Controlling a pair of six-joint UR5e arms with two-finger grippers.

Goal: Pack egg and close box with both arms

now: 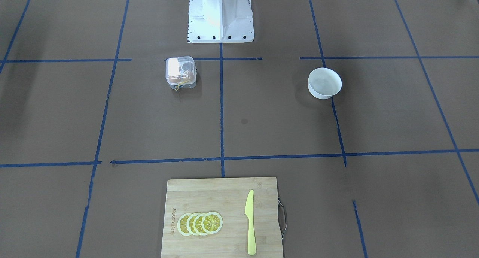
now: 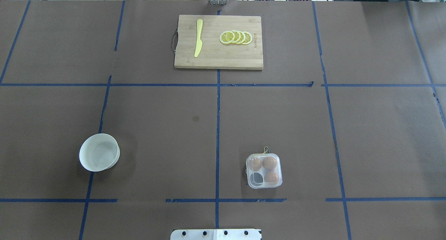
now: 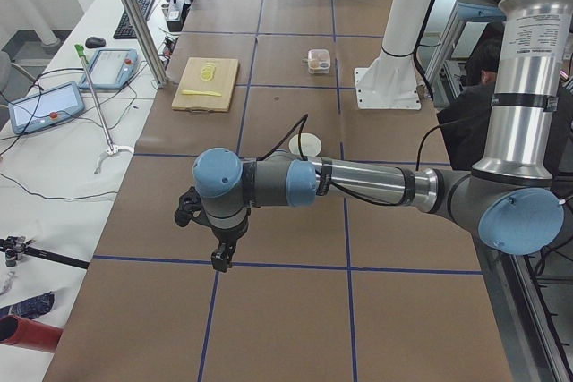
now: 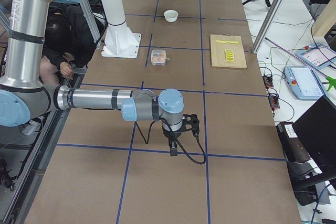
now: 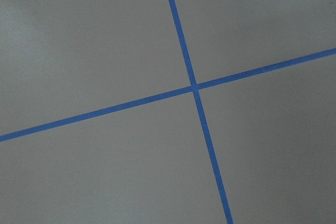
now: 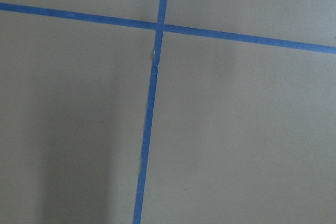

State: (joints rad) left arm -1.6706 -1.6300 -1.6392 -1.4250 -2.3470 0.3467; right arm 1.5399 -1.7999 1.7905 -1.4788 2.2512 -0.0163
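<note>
The box is a small clear plastic case on the robot's right half of the table, and its lid lies down over the cups. It holds three brown eggs; the fourth cup looks dark and empty. The box also shows in the front-facing view, far off in the left view and in the right view. The left gripper hangs over bare table far from the box, and I cannot tell whether it is open or shut. The same holds for the right gripper. Both wrist views show only brown paper and blue tape.
A white bowl stands on the robot's left half. A wooden cutting board at the far edge carries a yellow knife and lemon slices. The white pedestal is at the near edge.
</note>
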